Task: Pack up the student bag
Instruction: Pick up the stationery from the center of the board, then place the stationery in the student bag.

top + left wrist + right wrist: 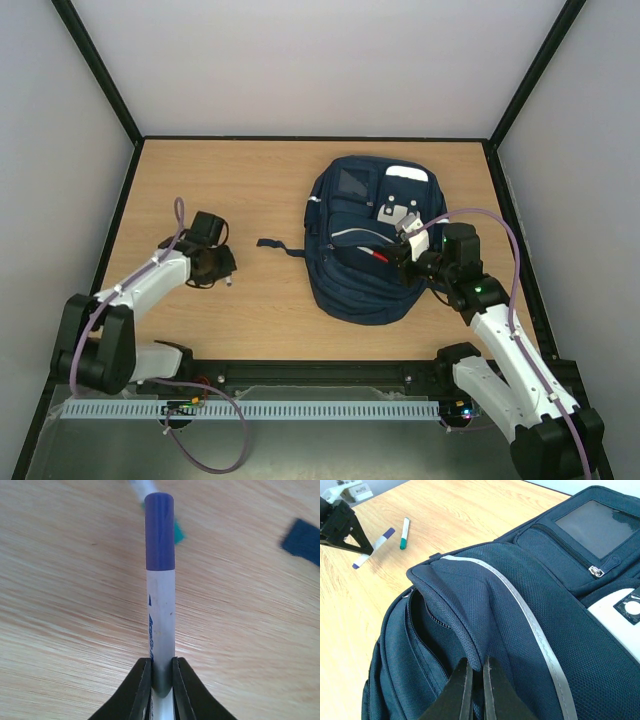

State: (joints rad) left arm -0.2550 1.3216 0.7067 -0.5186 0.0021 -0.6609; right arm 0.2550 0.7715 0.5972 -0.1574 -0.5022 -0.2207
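Observation:
The navy student bag lies flat at the middle right of the table. My right gripper is shut on the edge of its front pocket flap and holds the pocket mouth open; the gripper also shows in the top view. A red-tipped item shows in the opening. My left gripper is shut on a white marker with a purple cap, left of the bag. A green-capped marker lies on the table just beyond it.
A dark strap of the bag trails left across the table toward the left gripper; its end shows in the left wrist view. In the right wrist view the green marker lies beside the held purple one. Walls enclose the table.

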